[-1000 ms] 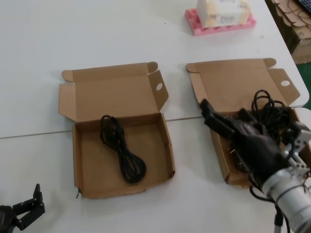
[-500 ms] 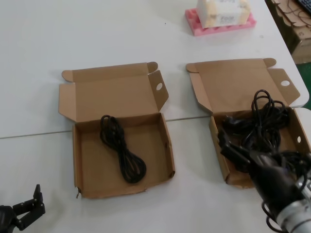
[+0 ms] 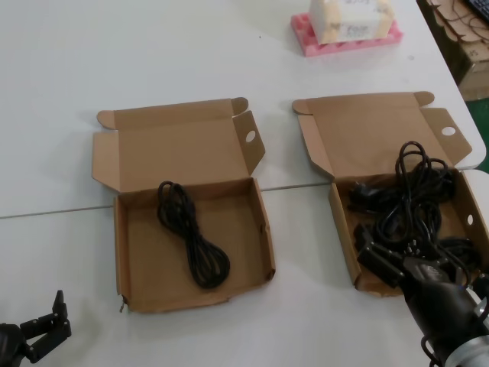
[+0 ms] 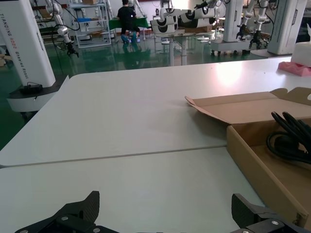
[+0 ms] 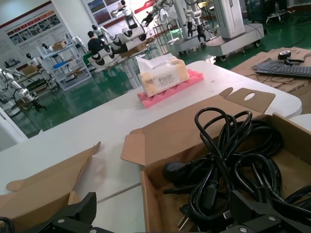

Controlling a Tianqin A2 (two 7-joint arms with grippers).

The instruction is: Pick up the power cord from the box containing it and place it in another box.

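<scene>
The power cord [image 3: 192,245], a thin black looped hank, lies on the floor of the wider box with the ragged front wall [image 3: 183,300]; it also shows in the left wrist view [image 4: 291,138]. The narrower box with the straight front wall [image 3: 344,237] stands to its right and holds a heap of black cords [image 3: 405,199], also in the right wrist view [image 5: 228,155]. My right gripper [image 3: 376,251] is open and empty at that box's front left corner, low over the heap's edge. My left gripper [image 3: 47,325] is open and empty, held still above the table at the near left.
A pink foam tray with a tissue pack [image 3: 348,27] stands at the far right of the white table. The table's right edge [image 3: 474,115] runs just past the narrower box. Both lids [image 3: 172,145] lie folded back and open.
My right gripper has drawn back from over the narrower box toward its front edge, empty. The cord and both boxes have not moved. The left arm is still.
</scene>
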